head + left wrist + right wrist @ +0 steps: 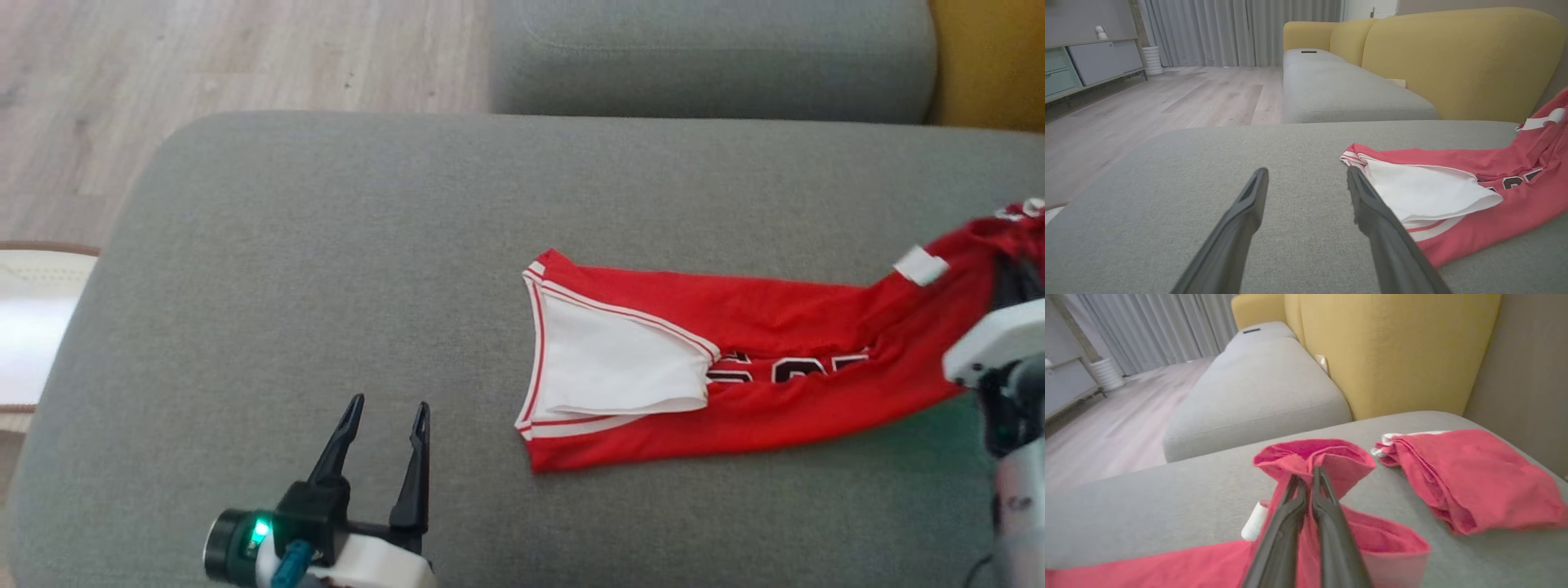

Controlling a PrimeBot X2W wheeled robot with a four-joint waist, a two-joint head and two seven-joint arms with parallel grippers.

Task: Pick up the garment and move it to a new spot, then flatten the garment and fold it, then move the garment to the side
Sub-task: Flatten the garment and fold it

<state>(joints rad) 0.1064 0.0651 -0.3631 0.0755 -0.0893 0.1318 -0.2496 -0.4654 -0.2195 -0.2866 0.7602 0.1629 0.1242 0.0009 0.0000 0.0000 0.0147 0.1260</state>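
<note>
Grey sofa cushion bearing the red garment, which lies stretched from mid-cushion to the right edge. Right gripper pinched closed on a raised bunch at the garment's right end. Left gripper spread wide and empty, over bare cushion left of the garment.

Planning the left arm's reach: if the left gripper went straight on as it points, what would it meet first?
Probably bare cushion; the left gripper points past the jersey, which lies to its right. Depth is unclear.
</note>
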